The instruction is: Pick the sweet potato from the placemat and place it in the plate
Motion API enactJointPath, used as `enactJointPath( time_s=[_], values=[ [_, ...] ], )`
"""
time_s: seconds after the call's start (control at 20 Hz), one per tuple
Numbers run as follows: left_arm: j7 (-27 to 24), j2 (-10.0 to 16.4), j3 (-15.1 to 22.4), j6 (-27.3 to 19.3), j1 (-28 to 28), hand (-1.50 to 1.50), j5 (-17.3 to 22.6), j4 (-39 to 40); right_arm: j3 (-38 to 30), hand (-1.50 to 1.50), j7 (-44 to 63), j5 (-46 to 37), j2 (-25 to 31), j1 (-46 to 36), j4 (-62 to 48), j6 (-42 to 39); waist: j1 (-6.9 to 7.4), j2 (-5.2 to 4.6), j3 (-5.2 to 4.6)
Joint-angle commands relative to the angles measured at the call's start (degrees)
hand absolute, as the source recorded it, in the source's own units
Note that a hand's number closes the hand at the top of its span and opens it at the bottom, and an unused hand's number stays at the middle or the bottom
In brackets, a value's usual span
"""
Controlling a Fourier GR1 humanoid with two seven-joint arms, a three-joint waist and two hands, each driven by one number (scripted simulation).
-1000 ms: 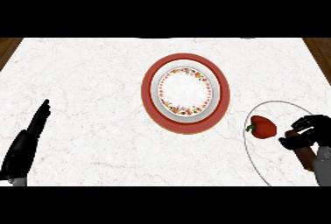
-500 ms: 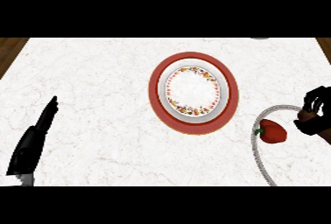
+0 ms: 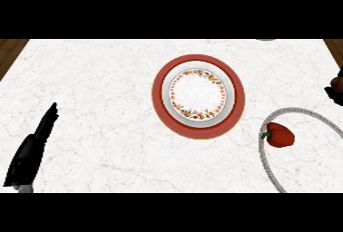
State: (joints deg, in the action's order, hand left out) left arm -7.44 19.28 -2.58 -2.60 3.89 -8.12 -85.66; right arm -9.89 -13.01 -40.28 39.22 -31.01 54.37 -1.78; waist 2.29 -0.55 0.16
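R hand [image 3: 337,92] at right edge, mostly cut off — state I cannot tell. My L hand [image 3: 32,152], lower left — flat, straight. At centre, plate [image 3: 199,93].

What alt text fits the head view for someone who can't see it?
A flower-rimmed plate sits empty on a red mat in the middle of a marble counter. To its right a red vegetable lies at the left rim of a grey-rimmed mat. The left hand rests open at lower left; the right hand barely shows at the right edge.
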Motion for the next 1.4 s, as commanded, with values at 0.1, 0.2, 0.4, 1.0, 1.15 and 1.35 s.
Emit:
enactJointPath(
  time_s=[0.1,0.2,0.4,1.0,1.15,1.35],
  values=[
    [1.55,-0.67,0.41,-0.53,1.3,0.0,-0.93,-1.7,-2.58,1.5,-13.72,6.06,0.25,-4.4,2.17,-0.31,-1.59,0.55,-0.09],
    [-0.22,0.98,-2.0,1.15,3.28,0.0,1.03,-1.58,-2.32,1.5,-12.85,8.91,-2.64,-4.87,5.54,-3.21,-1.77,0.76,-0.16],
    [0.49,-1.01,-1.15,-0.57,3.29,0.0,-0.62,-2.13,-0.19,1.5,-9.93,11.58,-4.87,-5.28,12.85,-9.47,-2.29,0.8,-0.18],
    [1.48,-0.94,-2.83,0.89,-0.69,0.0,-1.76,0.48,8.21,1.5,10.55,10.7,-17.73,-14.52,20.9,-14.29,-1.89,0.57,-0.18],
    [-5.12,-2.44,-2.36,-0.13,1.25,0.0,-2.71,4.84,13.13,1.5,16.24,7.21,-25.26,-14.94,20.37,-10.42,-1.66,0.49,-0.23],
    [-1.8,-0.96,-3.84,2.26,1.81,0.0,-1.03,-0.06,14.78,1.5,19.43,6.52,-27.34,-17.62,17.77,-13.52,-1.63,0.56,-0.18]
  ],
)
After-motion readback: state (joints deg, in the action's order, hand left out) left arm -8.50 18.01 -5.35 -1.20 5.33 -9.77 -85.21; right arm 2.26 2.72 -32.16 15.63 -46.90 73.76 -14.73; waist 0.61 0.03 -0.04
